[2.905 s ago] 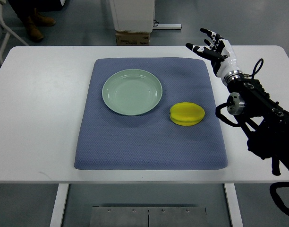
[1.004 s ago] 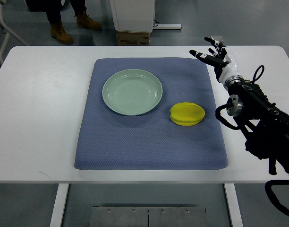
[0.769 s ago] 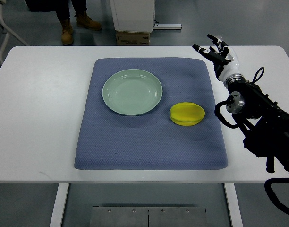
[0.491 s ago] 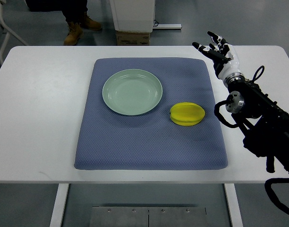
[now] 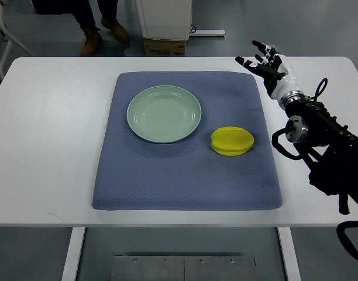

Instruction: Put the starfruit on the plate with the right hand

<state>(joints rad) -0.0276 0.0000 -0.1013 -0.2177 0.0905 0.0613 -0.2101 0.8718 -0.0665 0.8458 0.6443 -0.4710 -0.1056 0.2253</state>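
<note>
Top view: step in hand is the reach. Right hand (image 5: 271, 65) has its fingers spread and holds nothing, over the white tabletop (image 5: 50, 129) at the far right corner of the blue-grey textured mat (image 5: 185, 175). Best to come down over the fruit from above and wrap it across its width. Yellow rounded starfruit (image 5: 231, 141) lies on the mat, just right of the pale green round plate (image 5: 164, 113), well apart from the hand, nearer the robot and to its left.
</note>
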